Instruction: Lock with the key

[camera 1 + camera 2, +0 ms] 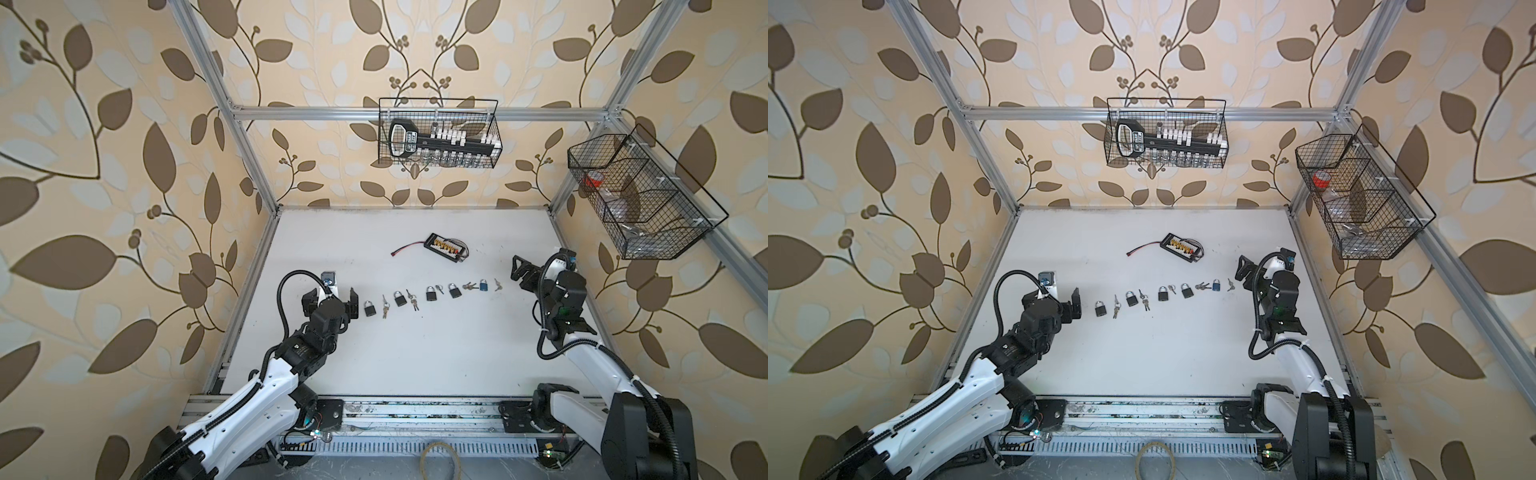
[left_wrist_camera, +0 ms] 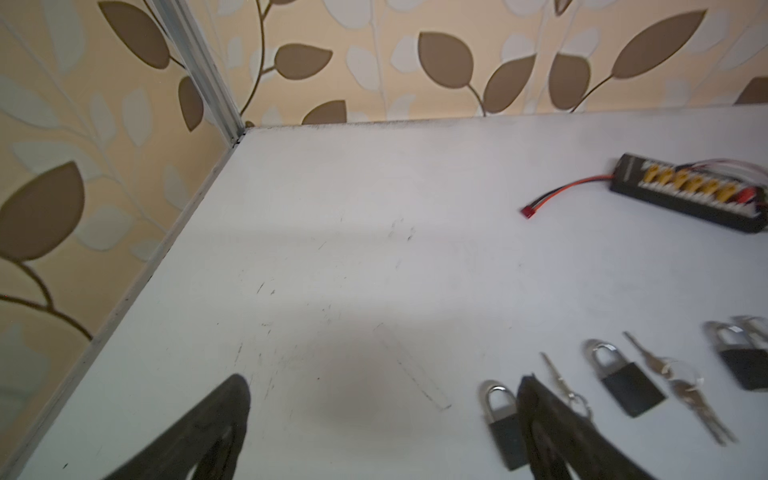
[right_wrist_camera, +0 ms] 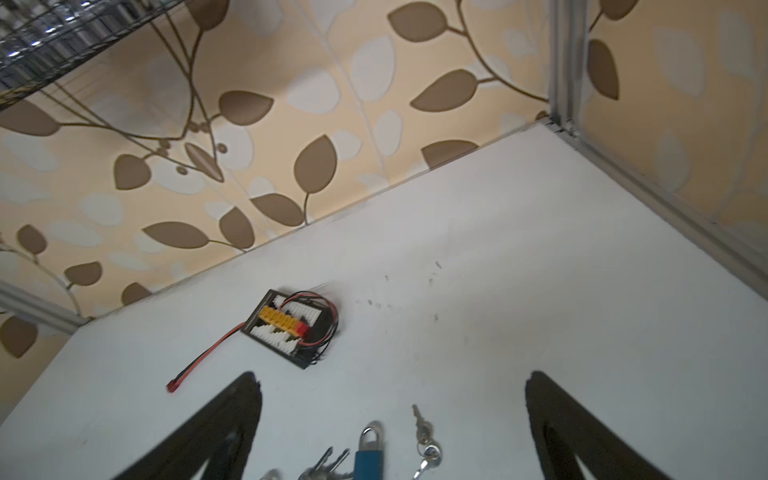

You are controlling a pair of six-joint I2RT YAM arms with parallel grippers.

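A metal rail (image 1: 415,409) runs along the near edge of the white table (image 1: 415,357). Farther in, 5 padlocks lie flat in a row across the table, each with keys to its right. The row drifts slightly farther away toward the right.

The left gripper (image 2: 383,378) sits at the row's left end, jaws wide apart and holding nothing. Just right of it, not touching, lies the 1st black padlock (image 1: 370,308). After that come the 1st key bunch (image 1: 385,308), the 2nd black padlock (image 1: 400,298), the 2nd key bunch (image 1: 412,300), the 3rd black padlock (image 1: 431,294), the 3rd key bunch (image 1: 439,288) close against it, the 4th black padlock (image 1: 454,290) and the 4th key bunch (image 1: 469,285). That bunch lies just beside the blue padlock (image 1: 483,285), and the 5th key bunch (image 1: 497,284) lies a little to the padlock's right.

The right gripper (image 3: 392,374) is at the right end, just beyond the 5th key bunch, jaws spread wide and empty. Its wrist view looks between them at the blue padlock and those keys on the table. Whether the blue padlock's shackle is pressed home I cannot tell.

Farther back, a black connector board (image 1: 446,248) with yellow plugs lies mid-table, and a red-and-black lead (image 1: 409,248) trails left from it. A wire basket (image 1: 457,100) hangs on the far wall, and a 2nd wire basket (image 1: 656,243) hangs on the right wall.
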